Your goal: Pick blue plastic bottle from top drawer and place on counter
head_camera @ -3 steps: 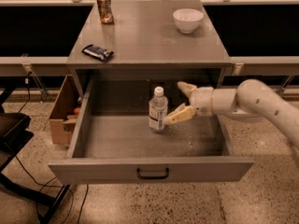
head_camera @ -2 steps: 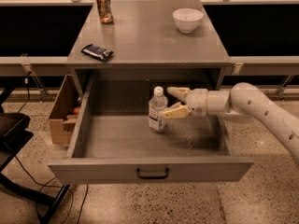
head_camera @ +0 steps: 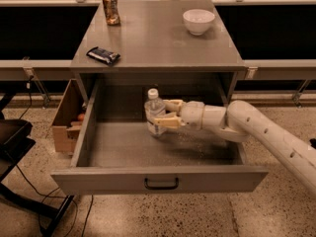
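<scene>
The blue plastic bottle (head_camera: 154, 108), clear with a white cap and pale label, stands upright on the floor of the open top drawer (head_camera: 158, 179), left of the middle near the back. My gripper (head_camera: 165, 113) reaches in from the right. One finger is behind the bottle and one in front, pressed on its label. The bottle's base still rests on the drawer floor. The grey counter (head_camera: 158, 38) lies above the drawer.
On the counter stand a brown-orange can (head_camera: 111, 8) at back left, a white bowl (head_camera: 198, 21) at back right, and a dark snack bar (head_camera: 103, 56) at front left. A cardboard box (head_camera: 66, 122) sits on the floor left of the drawer.
My gripper has pushed further left and its fingers have closed round the bottle. The bottle has shifted a little to the left with it.
</scene>
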You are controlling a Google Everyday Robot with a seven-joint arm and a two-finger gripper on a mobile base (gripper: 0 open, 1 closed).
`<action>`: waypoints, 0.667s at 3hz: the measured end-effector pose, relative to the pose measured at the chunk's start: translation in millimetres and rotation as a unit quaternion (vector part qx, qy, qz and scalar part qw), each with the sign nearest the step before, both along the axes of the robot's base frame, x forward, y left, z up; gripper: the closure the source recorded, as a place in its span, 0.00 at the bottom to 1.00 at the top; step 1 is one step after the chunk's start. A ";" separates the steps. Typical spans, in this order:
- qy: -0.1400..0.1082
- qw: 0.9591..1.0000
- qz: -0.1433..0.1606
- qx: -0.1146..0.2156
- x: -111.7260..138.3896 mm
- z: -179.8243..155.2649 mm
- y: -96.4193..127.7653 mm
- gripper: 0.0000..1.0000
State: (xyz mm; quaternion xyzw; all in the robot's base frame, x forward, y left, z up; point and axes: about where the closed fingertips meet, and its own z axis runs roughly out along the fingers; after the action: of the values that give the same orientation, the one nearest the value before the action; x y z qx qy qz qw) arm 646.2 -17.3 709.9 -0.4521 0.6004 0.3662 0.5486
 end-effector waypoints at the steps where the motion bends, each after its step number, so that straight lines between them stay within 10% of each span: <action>1: -0.025 1.000 -0.003 0.002 -25.5 30.6 11.1 0.94; 2: -0.031 0.999 -0.019 0.016 -48.6 85.3 6.3 1.00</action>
State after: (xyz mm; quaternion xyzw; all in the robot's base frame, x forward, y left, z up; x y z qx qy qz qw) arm 597.6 -11.0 795.2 -0.4430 0.5857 0.3508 0.5811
